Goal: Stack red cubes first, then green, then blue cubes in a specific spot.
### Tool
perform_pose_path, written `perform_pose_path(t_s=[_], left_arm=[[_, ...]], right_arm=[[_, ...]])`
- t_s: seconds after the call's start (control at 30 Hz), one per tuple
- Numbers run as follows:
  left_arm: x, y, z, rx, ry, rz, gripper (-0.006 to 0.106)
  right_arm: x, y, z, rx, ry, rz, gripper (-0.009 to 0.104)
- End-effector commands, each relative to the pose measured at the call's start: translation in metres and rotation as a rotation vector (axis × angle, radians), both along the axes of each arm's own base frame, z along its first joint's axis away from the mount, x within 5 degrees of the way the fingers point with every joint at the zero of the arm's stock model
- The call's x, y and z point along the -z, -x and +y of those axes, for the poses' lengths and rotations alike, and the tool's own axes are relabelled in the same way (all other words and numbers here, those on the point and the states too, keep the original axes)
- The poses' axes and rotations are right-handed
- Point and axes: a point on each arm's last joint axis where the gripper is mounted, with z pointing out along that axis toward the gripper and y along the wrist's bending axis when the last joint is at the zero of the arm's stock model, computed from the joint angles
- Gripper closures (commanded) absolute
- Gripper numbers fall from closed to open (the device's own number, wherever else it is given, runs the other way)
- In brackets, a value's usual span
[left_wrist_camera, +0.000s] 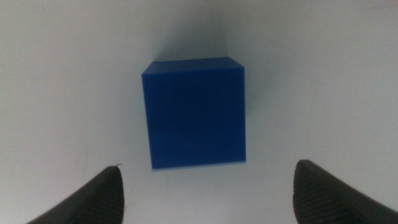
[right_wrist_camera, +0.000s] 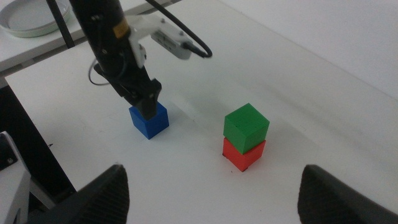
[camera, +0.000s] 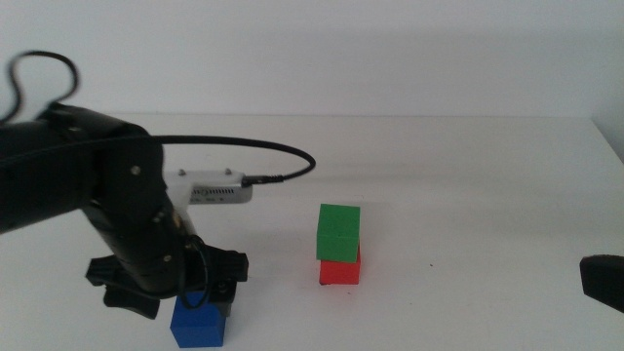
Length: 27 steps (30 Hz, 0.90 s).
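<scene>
The green cube [camera: 338,232] sits on top of the red cube [camera: 339,270] near the table's middle, and the pair also shows in the right wrist view as green cube [right_wrist_camera: 246,127] on red cube [right_wrist_camera: 244,155]. The marks of the specific spot are hidden. The blue cube [camera: 199,324] lies alone at the front left, seen close up as blue cube [left_wrist_camera: 194,112]. My left gripper [camera: 216,291] hovers open just over and behind it; left gripper [left_wrist_camera: 207,167] has its jaws wide apart with the cube ahead of them. My right gripper [camera: 604,279] waits at the right edge, right gripper [right_wrist_camera: 212,169] open and empty.
A black cable [camera: 283,156] loops from the left arm's wrist camera [camera: 216,190]. A white dish [right_wrist_camera: 28,18] rests on a side shelf beyond the table's edge [right_wrist_camera: 37,134]. White tabletop stretches between the blue cube and the stack.
</scene>
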Motion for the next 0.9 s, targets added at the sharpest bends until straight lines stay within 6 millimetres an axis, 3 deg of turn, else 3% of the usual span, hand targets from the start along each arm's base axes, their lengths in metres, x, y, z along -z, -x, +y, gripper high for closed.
perform_pose_path(t_s=[0.0, 0.53, 0.87], left_arm=[[0.008, -0.005, -0.003, 0.003, 0.005, 0.007, 0.01], [0.05, -0.024, -0.007, -0.012, -0.055, 0.051, 0.01], [0.05, -0.028, -0.005, -0.035, -0.044, 0.032, 0.01]], right_arm=[[0.0, 0.0, -0.001, 0.004, -0.003, -0.011, 0.011], [0.0, 0.0, -0.001, 0.004, -0.003, -0.011, 0.011], [0.0, 0.0, -0.001, 0.004, -0.003, -0.011, 0.011]])
